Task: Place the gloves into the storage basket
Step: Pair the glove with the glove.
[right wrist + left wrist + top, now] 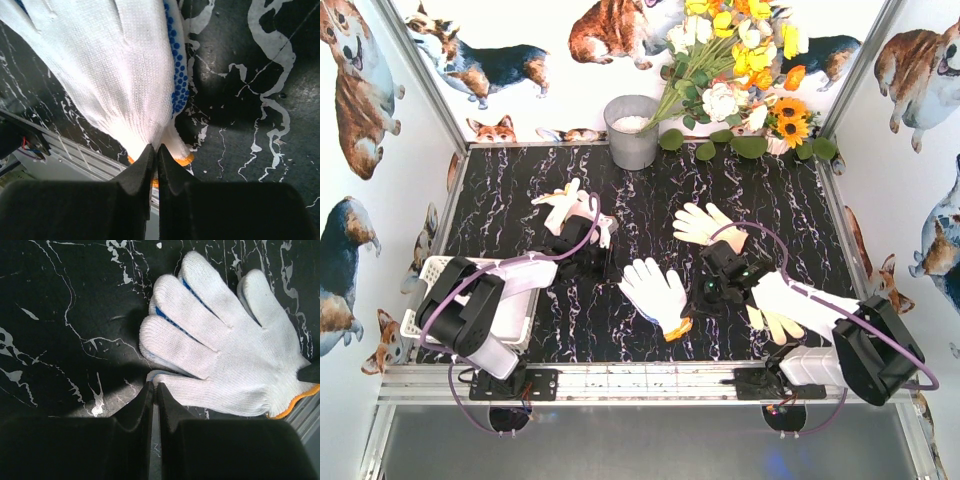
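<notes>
A white glove [655, 288] with blue dots and an orange cuff lies flat at the middle of the table. My left gripper [155, 385] is shut, pinching the tip of one of its fingers [165, 380]. My right gripper [156, 147] is shut on the same glove [125, 75] at its orange cuff [184, 159]. Three more gloves lie on the table: a cream one [705, 225] behind the right gripper, one [565, 205] at the back left, and a yellowish one [775, 322] under the right arm. The white storage basket [425, 272] sits at the near left, mostly hidden by the left arm.
A grey metal bucket [632, 135] stands at the back centre with a bunch of white and yellow flowers [740, 60] leaning from it to the right. The metal rail [640, 380] runs along the table's near edge. Printed walls close in the left, right and back.
</notes>
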`<state>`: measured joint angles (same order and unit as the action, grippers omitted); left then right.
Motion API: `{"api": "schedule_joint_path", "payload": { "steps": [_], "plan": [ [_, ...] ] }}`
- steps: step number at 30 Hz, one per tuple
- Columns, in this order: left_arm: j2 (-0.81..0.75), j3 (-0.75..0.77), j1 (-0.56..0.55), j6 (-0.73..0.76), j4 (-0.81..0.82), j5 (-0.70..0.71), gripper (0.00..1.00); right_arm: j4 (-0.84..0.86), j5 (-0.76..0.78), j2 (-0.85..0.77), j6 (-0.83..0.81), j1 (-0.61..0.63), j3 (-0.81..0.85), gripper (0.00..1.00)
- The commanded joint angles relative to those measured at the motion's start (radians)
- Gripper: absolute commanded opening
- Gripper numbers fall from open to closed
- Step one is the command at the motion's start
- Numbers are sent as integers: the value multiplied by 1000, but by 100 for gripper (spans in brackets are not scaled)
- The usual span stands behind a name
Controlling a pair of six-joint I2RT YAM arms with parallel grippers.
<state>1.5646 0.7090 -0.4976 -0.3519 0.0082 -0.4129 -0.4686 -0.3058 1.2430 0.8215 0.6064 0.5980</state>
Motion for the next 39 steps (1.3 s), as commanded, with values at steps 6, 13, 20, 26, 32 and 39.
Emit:
{"api": "schedule_joint_path", "payload": {
  "steps": [6, 13, 20, 26, 32, 39],
  "plan": [
    [53, -6, 10, -10, 52, 32, 0, 23, 25, 44, -8, 12, -3, 0],
    [70, -20, 7, 0, 41, 63, 0, 14, 54, 73, -16, 28, 1, 4],
    [3, 13, -7, 26, -40, 121, 36, -72, 96, 20, -49, 36, 58, 31],
    [-92, 89, -67, 13, -128, 205, 52, -138, 121, -45, -70, 36, 82, 42],
    [-102, 86, -183, -89, -82, 151, 46, -121, 105, -47, -58, 39, 34, 43],
    [-17, 102, -304, -134, -20, 68, 30, -98, 103, -37, -33, 51, -5, 34]
  ]
}}
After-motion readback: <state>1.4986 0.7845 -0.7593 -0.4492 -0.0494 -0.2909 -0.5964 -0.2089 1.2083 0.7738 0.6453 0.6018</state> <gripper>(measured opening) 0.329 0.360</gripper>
